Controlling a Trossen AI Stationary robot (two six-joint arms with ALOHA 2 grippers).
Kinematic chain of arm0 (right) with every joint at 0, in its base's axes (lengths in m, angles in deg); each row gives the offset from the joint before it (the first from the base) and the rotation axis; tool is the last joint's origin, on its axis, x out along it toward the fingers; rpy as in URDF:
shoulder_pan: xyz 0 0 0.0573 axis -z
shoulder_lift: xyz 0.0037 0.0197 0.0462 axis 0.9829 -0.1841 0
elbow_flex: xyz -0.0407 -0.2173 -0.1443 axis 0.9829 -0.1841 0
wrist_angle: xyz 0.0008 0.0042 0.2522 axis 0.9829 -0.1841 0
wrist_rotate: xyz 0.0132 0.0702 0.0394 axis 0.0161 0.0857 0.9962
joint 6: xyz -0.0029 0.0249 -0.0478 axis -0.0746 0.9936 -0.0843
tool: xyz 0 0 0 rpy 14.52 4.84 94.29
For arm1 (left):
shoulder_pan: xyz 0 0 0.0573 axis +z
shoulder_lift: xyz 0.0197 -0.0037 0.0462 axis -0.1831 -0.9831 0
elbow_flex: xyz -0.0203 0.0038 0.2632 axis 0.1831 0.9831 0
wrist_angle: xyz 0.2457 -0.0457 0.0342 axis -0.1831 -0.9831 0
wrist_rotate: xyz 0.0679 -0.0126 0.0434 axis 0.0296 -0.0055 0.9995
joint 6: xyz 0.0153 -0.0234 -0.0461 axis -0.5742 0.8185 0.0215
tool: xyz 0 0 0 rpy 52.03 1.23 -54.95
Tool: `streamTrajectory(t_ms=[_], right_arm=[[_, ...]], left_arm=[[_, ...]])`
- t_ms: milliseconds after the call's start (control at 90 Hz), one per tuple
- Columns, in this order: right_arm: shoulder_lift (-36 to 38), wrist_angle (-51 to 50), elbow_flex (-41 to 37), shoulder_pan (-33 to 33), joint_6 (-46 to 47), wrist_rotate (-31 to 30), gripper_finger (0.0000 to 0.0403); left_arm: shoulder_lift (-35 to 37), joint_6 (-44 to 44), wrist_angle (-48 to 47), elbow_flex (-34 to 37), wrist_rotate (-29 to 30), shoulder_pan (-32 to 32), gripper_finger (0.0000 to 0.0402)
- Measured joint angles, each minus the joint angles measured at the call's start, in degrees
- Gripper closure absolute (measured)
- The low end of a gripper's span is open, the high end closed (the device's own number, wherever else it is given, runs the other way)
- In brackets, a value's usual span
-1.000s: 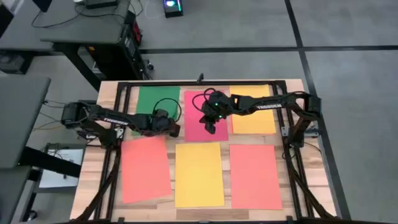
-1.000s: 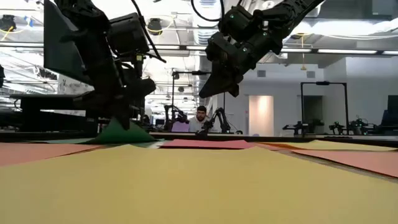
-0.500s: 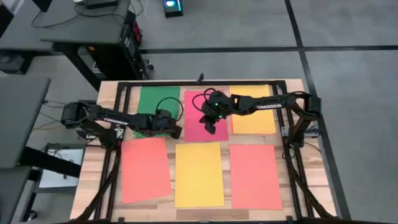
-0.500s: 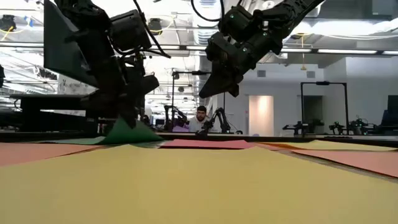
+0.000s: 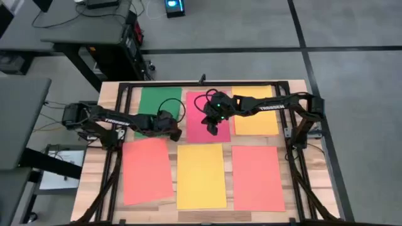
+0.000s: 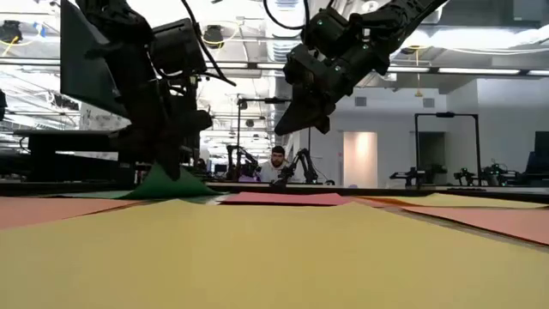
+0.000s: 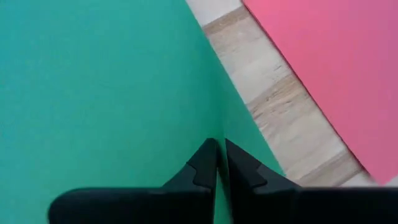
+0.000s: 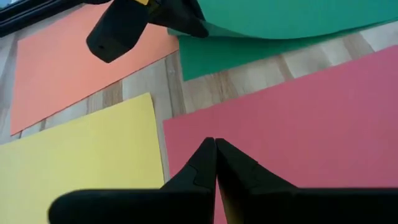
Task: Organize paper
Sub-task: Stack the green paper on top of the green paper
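Green sheet [image 5: 157, 100] lies at the table's far left; its near right corner is raised off the wood, pinched in the left gripper [image 7: 221, 163], fingers clenched on the paper edge. Beside it lies the pink-red sheet [image 5: 196, 110], with the right gripper [image 5: 212, 129] hovering above it, fingers pressed together on nothing. The orange-yellow sheet [image 5: 259, 119] completes the far row. Near row: coral sheet [image 5: 147, 171], yellow sheet [image 5: 201, 176], second coral sheet [image 5: 257, 177], all flat on the table [image 5: 110, 91].
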Motion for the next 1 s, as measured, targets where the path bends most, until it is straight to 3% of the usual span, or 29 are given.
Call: streamTrajectory(t_ms=[1000], right_arm=[[0.0, 0.0, 0.0, 0.02, 0.29, 0.0, 0.0403]], left_arm=[[0.0, -8.93, 0.84, 0.0, 0.02, 0.23, 0.0402]])
